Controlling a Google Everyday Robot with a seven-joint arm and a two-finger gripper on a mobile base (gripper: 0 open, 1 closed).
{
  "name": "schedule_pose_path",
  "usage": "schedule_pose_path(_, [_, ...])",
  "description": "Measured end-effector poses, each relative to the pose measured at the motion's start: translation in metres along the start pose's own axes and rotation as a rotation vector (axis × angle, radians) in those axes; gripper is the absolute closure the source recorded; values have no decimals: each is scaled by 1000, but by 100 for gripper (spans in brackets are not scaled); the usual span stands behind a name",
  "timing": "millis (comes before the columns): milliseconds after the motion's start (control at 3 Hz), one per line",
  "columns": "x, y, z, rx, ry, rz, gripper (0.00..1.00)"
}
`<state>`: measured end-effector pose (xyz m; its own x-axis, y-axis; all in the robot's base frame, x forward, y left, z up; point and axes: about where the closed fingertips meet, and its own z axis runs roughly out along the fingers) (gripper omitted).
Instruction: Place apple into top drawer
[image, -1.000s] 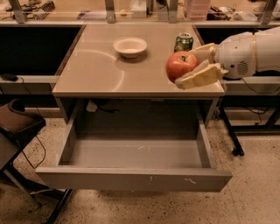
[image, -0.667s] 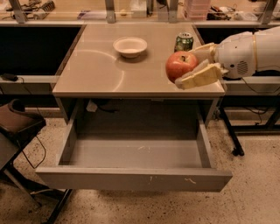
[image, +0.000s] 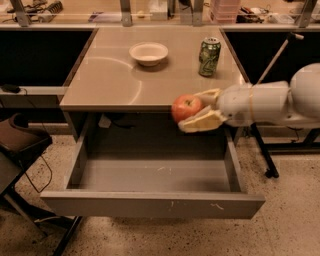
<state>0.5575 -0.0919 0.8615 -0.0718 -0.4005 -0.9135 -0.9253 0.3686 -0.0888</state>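
Note:
The red-orange apple (image: 185, 107) is held between the cream fingers (image: 202, 120) of my gripper (image: 192, 109). The gripper reaches in from the right on a white arm. It holds the apple in the air just past the table's front edge, over the back right part of the open top drawer (image: 152, 202). The drawer is pulled far out below the tabletop; its grey inside is bare and its plain front shows small scratches.
A green can (image: 209, 56) and a white bowl (image: 148, 53) stand on the tan tabletop (image: 110, 80). A dark chair (image: 17, 142) is at the left, with a cable on the floor. A black stand leg (image: 262, 155) is at the right.
The gripper has carried the apple down and toward the front, from above the tabletop near the can to over the open drawer. The view has not shifted.

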Motion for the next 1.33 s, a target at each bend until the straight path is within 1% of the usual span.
schedule_pose_path(333, [48,3,44,47,19,55,100])
schedule_pose_path(667, [81,-2,69,94,93,76,100])
schedule_pose_path(1000, [103,-6,83,97,231,50,100])
schedule_pose_path(1333, [116,6,97,30,392,-45,100])
